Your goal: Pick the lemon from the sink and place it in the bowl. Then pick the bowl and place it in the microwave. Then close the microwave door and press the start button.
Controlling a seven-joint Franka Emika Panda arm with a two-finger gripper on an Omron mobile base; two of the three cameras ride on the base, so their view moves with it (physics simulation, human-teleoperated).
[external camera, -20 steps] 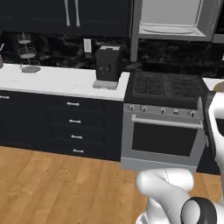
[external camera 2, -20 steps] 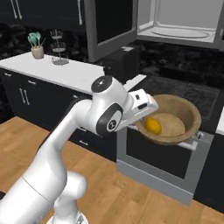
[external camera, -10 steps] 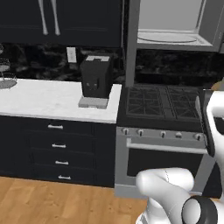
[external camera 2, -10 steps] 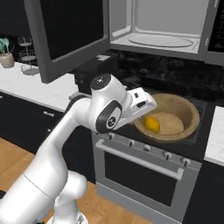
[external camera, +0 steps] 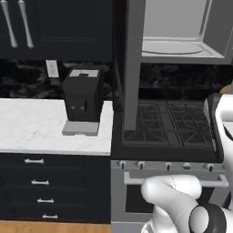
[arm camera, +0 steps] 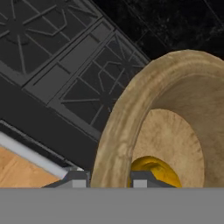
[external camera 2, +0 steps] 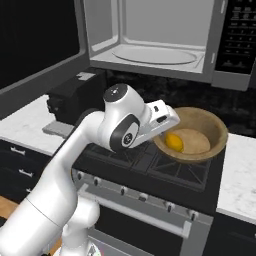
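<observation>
1. The gripper (arm camera: 109,177) is pinched tight on the near rim of the bowl (external camera 2: 200,131), one finger inside the wall and one outside. It carries the bowl over the stove (external camera 2: 165,167).
2. The lemon (external camera 2: 174,142) sits loose in the bowl at about 9 o'clock on the floor, so I'd guess any tilt sends it rolling.
3. The bowl looks stiff and thick-walled, probably a bit heavy for a one-sided rim grip. Keep it level.
4. The microwave (external camera 2: 150,37) is up at 12 o'clock, with the microwave door (external camera 2: 40,60) swung open to the left.
</observation>
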